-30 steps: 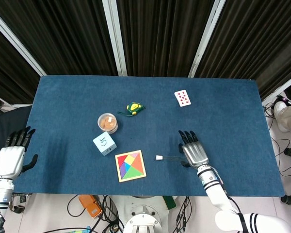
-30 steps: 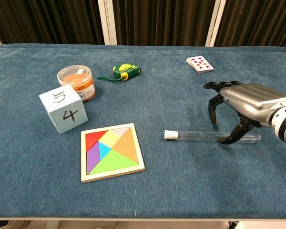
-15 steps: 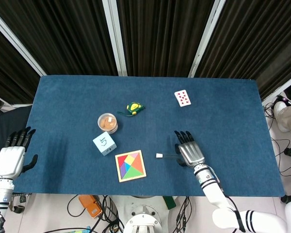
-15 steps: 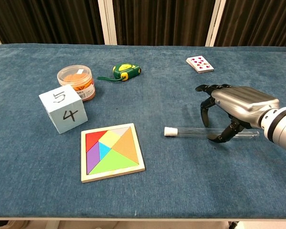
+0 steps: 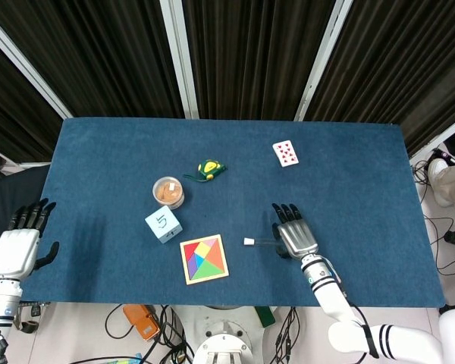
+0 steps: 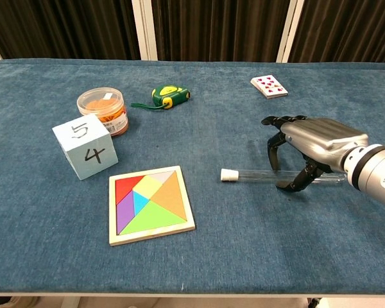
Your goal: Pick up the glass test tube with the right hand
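Observation:
The glass test tube lies flat on the blue table, its white cap pointing left. In the head view the test tube shows just left of my right hand. My right hand arches over the tube's right half, its fingers coming down on the far side and the thumb on the near side. The fingertips stand apart around the tube, which rests on the cloth. My left hand hovers off the table's left front corner, fingers spread and empty.
A coloured tangram puzzle lies left of the tube. Further left stand a pale blue number cube and a jar with orange contents. A green tape measure and a playing card lie toward the back.
My right hand has slid left along the tube and settled lower over it, fingers and thumb now straddling it. The tube has barely shifted. The left hand has not moved.

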